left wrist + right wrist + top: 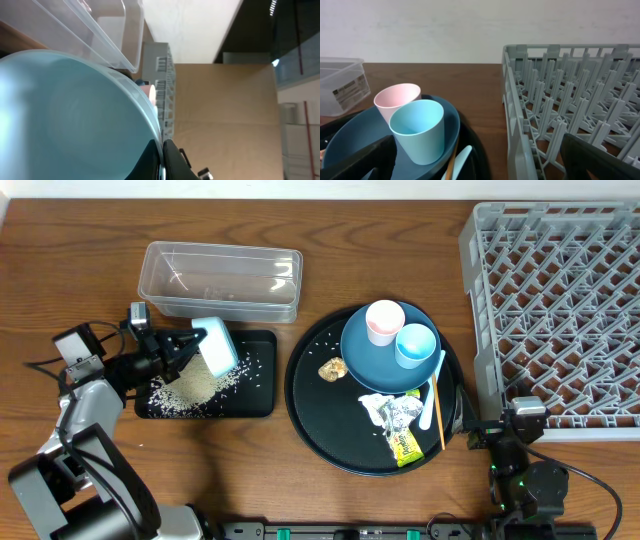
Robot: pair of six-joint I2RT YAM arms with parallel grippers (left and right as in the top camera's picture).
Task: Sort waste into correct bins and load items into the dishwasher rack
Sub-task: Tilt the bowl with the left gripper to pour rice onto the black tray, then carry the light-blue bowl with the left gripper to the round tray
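— Fingers on the left gripper: what have they got?

— They're pinched shut on the light blue round bowl. It's tipped steeply onto its side, its edge slanting from far-left to near-right. It hangs over the shallow black rectangular tray, where loose white rice grains lie heaped. I can't tell which way its mouth faces.

— And the arm?

— It comes up from the near-left corner, wrist turned so the gripper points right.

— Behind it?

— The clear plastic rectangular tub, long axis left to right. Its white sticker is too small to read.

— Middle?

— A large round black tray carries a dark blue plate with a pinkish-white cup and a light blue cup, both upright. A pale blue spoon and a thin wooden chopstick lie side by side, running far to near.

— Right side?

— The right gripper is raised beside the grey lattice rack, fingers spread wide and holding nothing.
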